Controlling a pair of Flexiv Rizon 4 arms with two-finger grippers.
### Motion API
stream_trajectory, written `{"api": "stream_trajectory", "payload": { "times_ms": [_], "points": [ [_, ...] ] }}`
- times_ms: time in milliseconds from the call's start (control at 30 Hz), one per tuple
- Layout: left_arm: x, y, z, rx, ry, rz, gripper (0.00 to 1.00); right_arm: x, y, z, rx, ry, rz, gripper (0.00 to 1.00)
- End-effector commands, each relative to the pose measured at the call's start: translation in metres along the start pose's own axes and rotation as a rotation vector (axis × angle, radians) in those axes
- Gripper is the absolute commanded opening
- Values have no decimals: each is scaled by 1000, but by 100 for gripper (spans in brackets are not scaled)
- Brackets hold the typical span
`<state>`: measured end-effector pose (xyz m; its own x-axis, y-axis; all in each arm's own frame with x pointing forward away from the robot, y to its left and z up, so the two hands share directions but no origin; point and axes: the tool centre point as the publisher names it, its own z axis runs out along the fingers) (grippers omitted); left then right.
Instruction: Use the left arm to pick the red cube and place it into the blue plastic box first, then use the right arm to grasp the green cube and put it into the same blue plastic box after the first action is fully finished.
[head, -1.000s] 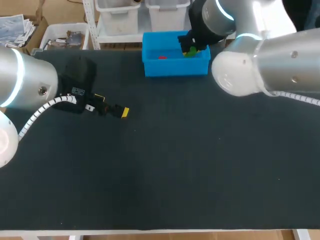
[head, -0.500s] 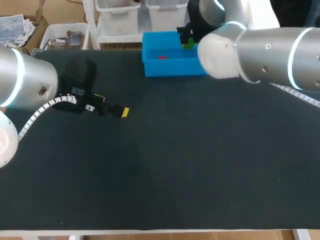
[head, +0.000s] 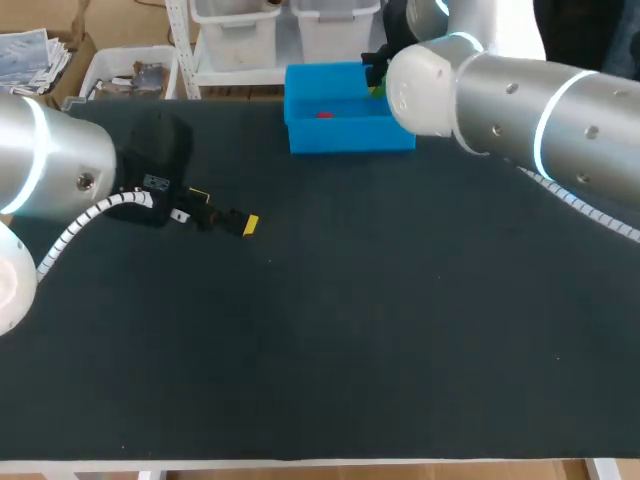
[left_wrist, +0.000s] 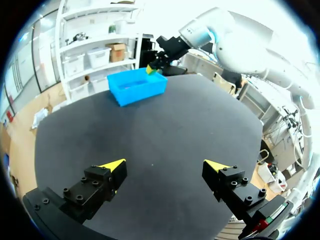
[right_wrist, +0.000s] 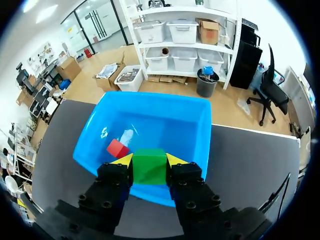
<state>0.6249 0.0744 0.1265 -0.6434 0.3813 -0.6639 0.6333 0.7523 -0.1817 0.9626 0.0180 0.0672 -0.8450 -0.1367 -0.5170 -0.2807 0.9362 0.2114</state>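
Right hand (right_wrist: 149, 161) pinches solid green cube (right_wrist: 149, 170) by opposite flat faces over open blue plastic box (head: 350, 135), upper middle of head view. Cube judged light, stiff, non-fragile. Small red cube (right_wrist: 117, 148) lies inside. Left hand (left_wrist: 162, 169) spread, empty.

The box (head: 350, 137) is set at the far edge of the table (head: 360, 340), pretty much mid-width in the head view. The loose cube (head: 324, 114) is found lying inside it, on the floor, toward the left half. The gripped cube (right_wrist: 149, 166) is pinched from both sides between the fingers of the right gripper (right_wrist: 149, 161) and held over the box's right end, near the loose cube but apart from it. The left gripper (left_wrist: 165, 165) is placed over the table's left side, fingers spread with nothing between them, well apart from the box, which is seen far ahead of it.
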Motion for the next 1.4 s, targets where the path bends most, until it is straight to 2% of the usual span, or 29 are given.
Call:
{"api": "stream_trajectory", "payload": {
  "times_ms": [33, 400, 500, 533, 867, 1000, 1200, 1400],
  "points": [
    [2, 3, -1, 15, -7, 4, 100, -11, -4, 15, -4, 24, 1, 0],
    [2, 3, -1, 15, -7, 4, 100, -12, -5, 26, -3, 54, -2, 2],
    [2, 3, -1, 15, -7, 4, 100, -12, -3, 24, -3, 57, -4, 47],
    [2, 3, -1, 15, -7, 4, 100, -12, -1, 22, -4, 57, -4, 98],
    [2, 3, -1, 15, -7, 4, 100, -16, 6, -6, 9, 32, -20, 100],
    [2, 3, -1, 15, -7, 4, 100, -14, 8, -25, 1, 17, -18, 100],
    [2, 3, -1, 15, -7, 4, 100, 8, 5, -56, -30, 11, -59, 100],
    [2, 3, -1, 15, -7, 4, 100, 36, -7, -87, -79, -51, -101, 100]
  ]
}}
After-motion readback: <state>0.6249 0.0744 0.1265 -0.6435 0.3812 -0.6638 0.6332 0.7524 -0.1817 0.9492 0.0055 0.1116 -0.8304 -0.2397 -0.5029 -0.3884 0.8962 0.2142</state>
